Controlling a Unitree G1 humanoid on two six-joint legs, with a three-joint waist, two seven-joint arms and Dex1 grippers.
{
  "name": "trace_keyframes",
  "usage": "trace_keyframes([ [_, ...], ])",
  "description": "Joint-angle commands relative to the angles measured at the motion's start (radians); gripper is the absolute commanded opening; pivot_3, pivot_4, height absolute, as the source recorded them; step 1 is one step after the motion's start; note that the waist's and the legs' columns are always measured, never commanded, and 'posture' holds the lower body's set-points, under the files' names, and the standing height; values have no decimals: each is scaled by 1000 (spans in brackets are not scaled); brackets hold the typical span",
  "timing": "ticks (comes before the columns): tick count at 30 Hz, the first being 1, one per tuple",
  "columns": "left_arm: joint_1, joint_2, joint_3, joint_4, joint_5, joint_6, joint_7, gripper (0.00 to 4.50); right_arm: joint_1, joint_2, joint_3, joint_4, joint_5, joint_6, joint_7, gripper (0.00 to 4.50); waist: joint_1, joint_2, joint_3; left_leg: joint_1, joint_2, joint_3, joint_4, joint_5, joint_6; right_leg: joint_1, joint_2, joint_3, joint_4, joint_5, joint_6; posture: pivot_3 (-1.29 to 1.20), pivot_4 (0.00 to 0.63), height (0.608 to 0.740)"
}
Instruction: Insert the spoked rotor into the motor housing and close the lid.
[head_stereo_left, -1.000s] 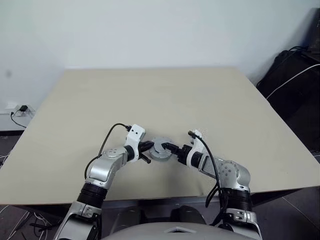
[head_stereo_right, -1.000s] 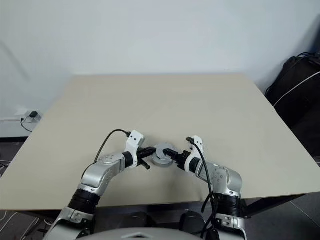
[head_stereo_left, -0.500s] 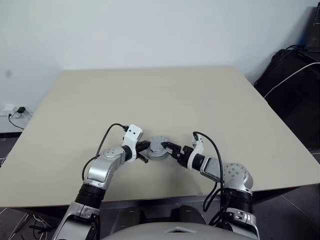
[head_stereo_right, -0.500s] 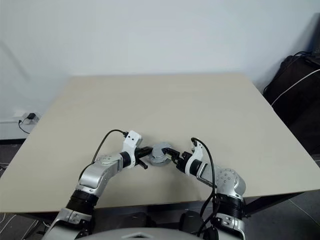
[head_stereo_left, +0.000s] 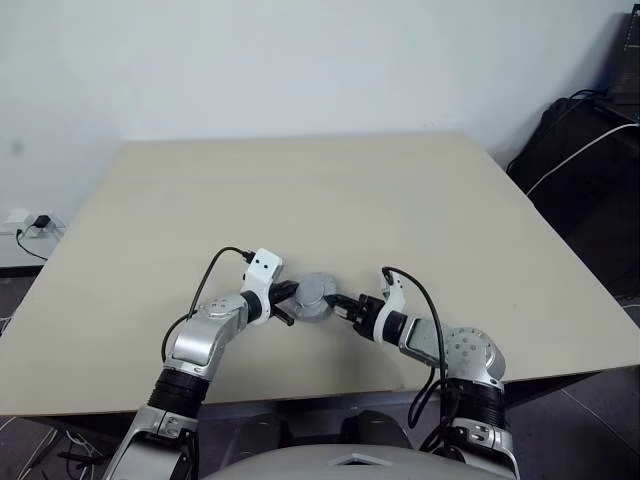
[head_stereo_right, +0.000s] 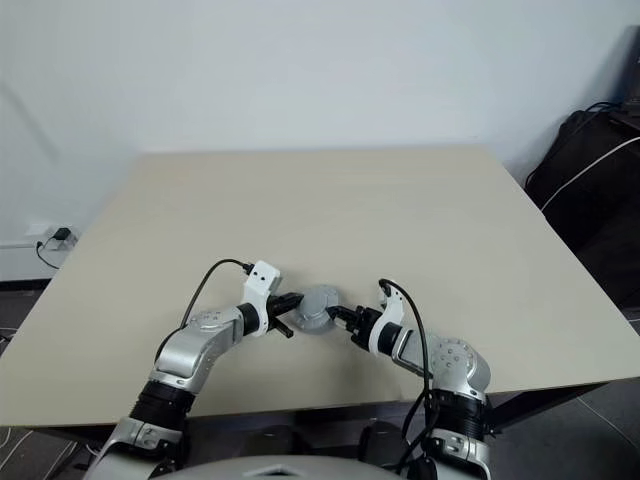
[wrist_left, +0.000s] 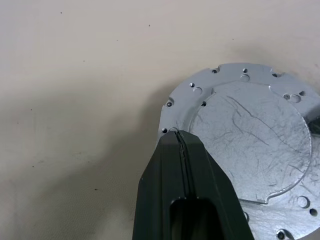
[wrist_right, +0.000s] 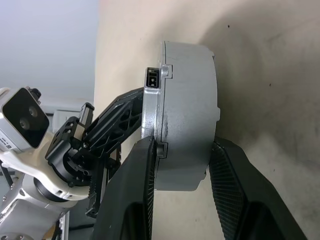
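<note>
Silver-grey housing (head_stereo_left: 316, 297) is held just above the beige surface (head_stereo_left: 330, 200) near its front edge, lid (wrist_left: 250, 145) on top. Left gripper (head_stereo_left: 285, 298) is clenched empty, its tip against the lid's rim. Right gripper (wrist_right: 182, 172) straddles the housing, fingers (wrist_right: 232, 195) on its sides.

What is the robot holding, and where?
The right gripper clasps the grey motor housing across its thickness. The shut left gripper presses its lid.

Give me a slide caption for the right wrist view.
Right hand straddles the closed grey motor housing held just above the table, fingers on either side, while the left hand presses its lid.
</note>
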Motion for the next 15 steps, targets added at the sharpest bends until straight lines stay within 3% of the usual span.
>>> trace_keyframes([
  [1,22,-8,-28,14,7,9,-1,0,3,0,43,-32,20,25,7,1255,0,0,0,0,0,0,0,0,0,0,0,0,0,0,0,0,0,740],
  [5,37,-39,25,-3,0,-70,54,0,14,0,39,-38,27,30,0,1250,-2,1,0,0,0,0,0,0,0,0,0,0,0,0,0,0,0,740],
  [9,65,-142,181,-37,-72,-172,179,0,24,12,21,-46,47,26,-16,1223,-3,-1,4,-1,0,0,0,-1,2,-1,0,0,0,0,0,0,0,740],
  [15,178,-248,380,-191,-375,33,214,0,45,69,-41,-74,139,50,-68,1223,-3,-2,7,-2,1,0,-2,-2,3,-3,0,-1,0,1,1,0,0,740],
])
